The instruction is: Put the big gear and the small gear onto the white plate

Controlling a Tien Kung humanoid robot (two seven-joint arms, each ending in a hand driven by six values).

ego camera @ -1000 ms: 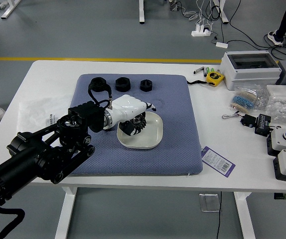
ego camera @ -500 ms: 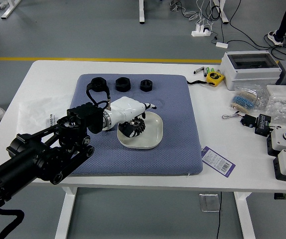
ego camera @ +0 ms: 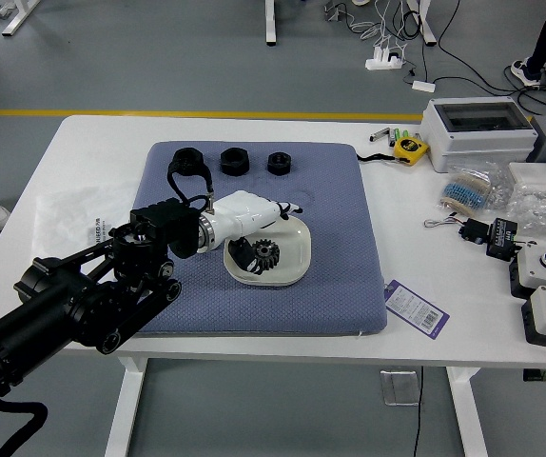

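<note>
Left hand: digits parted, nothing seen gripped.
Gear: seen within the white plate, just right of the near black fingertip.
Next move: hand probably best lifted leftward, gear undisturbed.

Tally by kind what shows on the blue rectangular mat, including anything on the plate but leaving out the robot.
Chunky black nut-like parts: 3
Shallow off-white plate: 1
Dark toothed gear on the plate: 1
Total in view: 5
</note>
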